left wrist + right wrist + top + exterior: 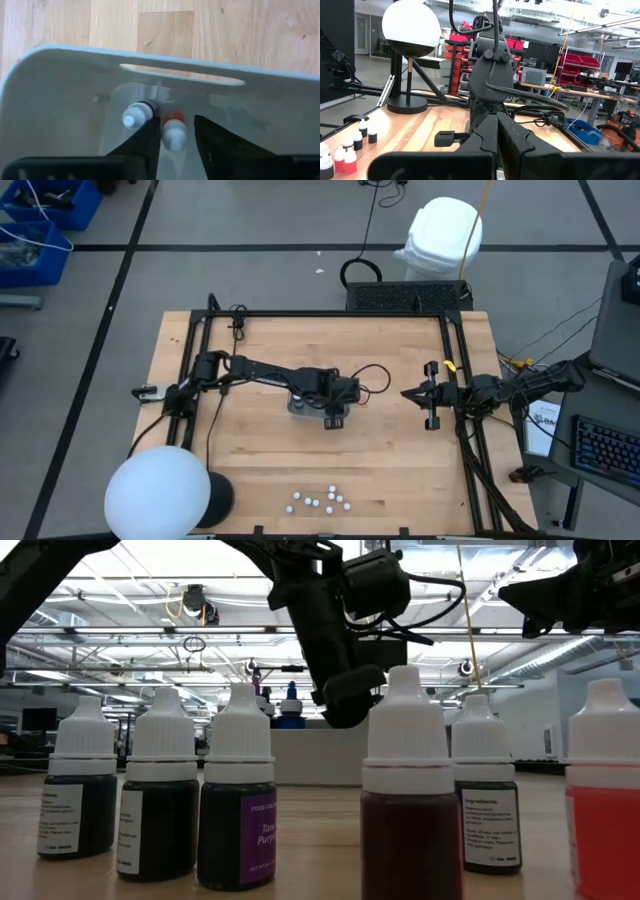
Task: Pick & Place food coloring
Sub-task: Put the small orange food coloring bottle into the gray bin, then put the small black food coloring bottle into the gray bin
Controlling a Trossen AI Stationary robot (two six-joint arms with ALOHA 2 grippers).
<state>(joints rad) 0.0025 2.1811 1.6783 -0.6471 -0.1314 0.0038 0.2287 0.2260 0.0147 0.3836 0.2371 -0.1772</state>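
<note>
Over the table's centre, the left gripper (pixel 175 145) stands part-open astride an orange-collared bottle (pixel 173 134) upright in the clear bin (pixel 60 85). It should lift straight, sparing the bottle at nine o'clock (pixel 136 114). Remaining food coloring (pixel 320 500) waits at six o'clock; right gripper (pixel 410 394) idles shut.

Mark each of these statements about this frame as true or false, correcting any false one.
1. The left gripper is over a clear bin with two bottles in it. True.
2. The bottle between the left fingers has a blue body. False: its body is orange, with a white cap.
3. The right gripper is down inside the bin. False: it waits at the table's right side, shut and empty.
4. A group of food coloring bottles stands near the table's front edge. True.
5. The bin is empty. False: it holds two bottles.
</note>
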